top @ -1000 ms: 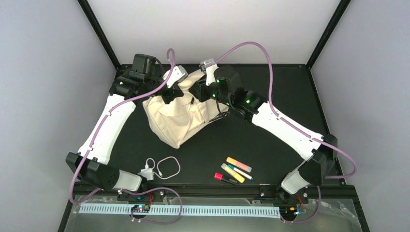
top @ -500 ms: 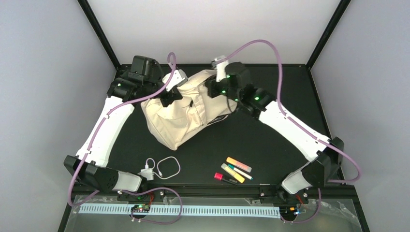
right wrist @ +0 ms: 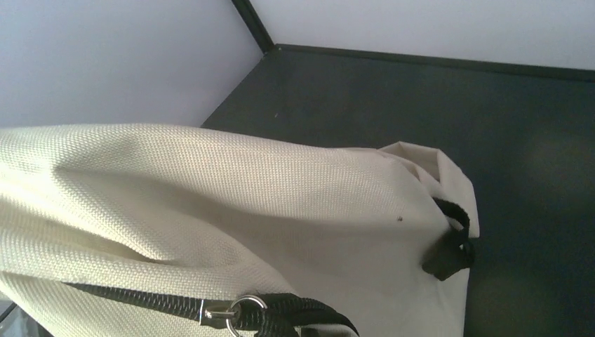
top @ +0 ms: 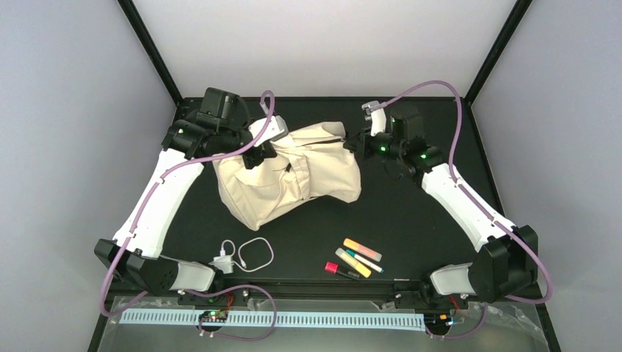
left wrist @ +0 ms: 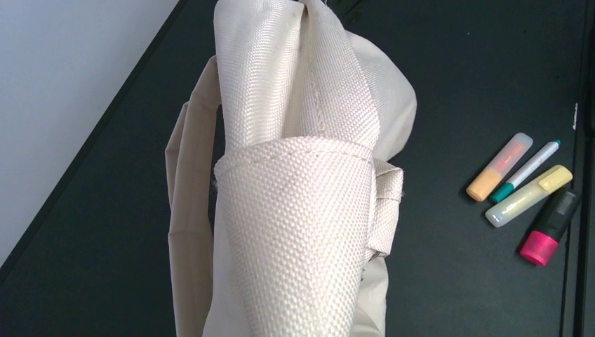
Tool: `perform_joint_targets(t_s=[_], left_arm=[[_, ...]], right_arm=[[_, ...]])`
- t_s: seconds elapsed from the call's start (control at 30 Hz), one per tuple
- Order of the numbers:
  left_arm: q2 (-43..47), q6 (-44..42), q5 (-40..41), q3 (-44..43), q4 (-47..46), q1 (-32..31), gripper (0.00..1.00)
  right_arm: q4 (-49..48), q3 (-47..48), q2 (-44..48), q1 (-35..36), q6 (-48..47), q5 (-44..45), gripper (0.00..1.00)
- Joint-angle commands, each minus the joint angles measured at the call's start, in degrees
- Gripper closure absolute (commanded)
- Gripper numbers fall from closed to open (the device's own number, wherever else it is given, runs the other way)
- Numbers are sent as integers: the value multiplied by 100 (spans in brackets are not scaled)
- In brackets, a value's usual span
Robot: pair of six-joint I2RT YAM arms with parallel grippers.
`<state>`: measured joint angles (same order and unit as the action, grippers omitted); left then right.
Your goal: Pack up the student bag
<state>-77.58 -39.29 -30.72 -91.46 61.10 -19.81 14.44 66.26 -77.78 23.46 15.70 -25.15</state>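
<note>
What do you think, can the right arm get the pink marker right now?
Probably not yet. The right claw is shut on the student bag at the far side. The pink marker lies uncovered on the table near that arm's base, so once it lets go, the way looks free.

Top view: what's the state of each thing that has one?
student bag: slumped, pinched at both ends, zip unclear
left pincer: shut on student bag
right pincer: shut on student bag
orange highlighter: lying loose, unpacked
yellow highlighter: lying loose, unpacked
teal pen: lying loose, unpacked
pink marker: lying loose, unpacked
charger cable: looped, unplugged, unpacked
</note>
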Motion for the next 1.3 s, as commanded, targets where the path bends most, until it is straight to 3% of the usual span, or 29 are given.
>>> perform_joint_targets(t_s=[0.0,0.17,0.27,0.3,0.37,0.4,0.43,0.57,0.67,0.77,0.83,0.9,0.97,1.0,1.03,1.07,1.13,1.17,1.23,1.27], left_arm=[[383,-255,202,-468,349,221,98],[384,-363,253,-610,457,291,98],[353,-768,-83,-499,721,289,95],[345,-928,-305,-413,728,281,76],[238,-1047,-473,-524,694,117,16],[174,-1015,-373,-739,635,12,6],[30,-921,-152,-991,512,-241,1],[-589,-642,604,-2172,125,-959,1],[-1000,-598,648,-2299,-45,-1331,1],[-1317,-484,896,-2047,-336,-1461,2],[-1528,-419,1029,-2039,-464,-1470,10],[-1676,-353,1113,-2139,-608,-1472,36],[-1685,-268,1084,-2186,-788,-1469,79],[-1651,-232,1028,-2150,-861,-1472,92],[-1613,-240,979,-2103,-872,-1468,95],[-1571,-289,938,-2027,-834,-1468,92],[-1485,-422,935,-1795,-770,-1468,73],[-1449,-466,969,-1662,-766,-1465,72],[-1394,-500,1073,-1471,-812,-1472,95],[-1383,-467,1118,-1465,-824,-1466,98]], right_arm=[[387,-178,-8,-590,-272,794,99],[848,608,-148,-558,-798,615,99],[1144,1142,-124,-174,-1363,234,99],[1232,1315,-136,2,-1537,73,99],[1395,1608,-221,253,-1766,-280,99],[1442,1732,-274,323,-1775,-453,99],[1444,1820,-306,360,-1731,-594,99],[1241,2040,-318,400,-1571,-837,99],[1403,2306,-402,405,-1607,-877,99],[1447,2407,-374,406,-1631,-886,99],[1464,2477,-361,407,-1625,-973,99],[1509,2518,-369,406,-1621,-1023,99],[1545,2516,-342,405,-1630,-987,99],[1567,2501,-304,400,-1632,-953,99],[1574,2465,-265,380,-1601,-944,99],[1554,2411,-207,325,-1560,-1001,99],[1385,2236,-65,188,-1380,-1227,99],[1268,2145,-2,145,-1283,-1274,99],[1274,2078,58,121,-1280,-1238,99],[1311,2069,61,100,-1275,-1219,99]])
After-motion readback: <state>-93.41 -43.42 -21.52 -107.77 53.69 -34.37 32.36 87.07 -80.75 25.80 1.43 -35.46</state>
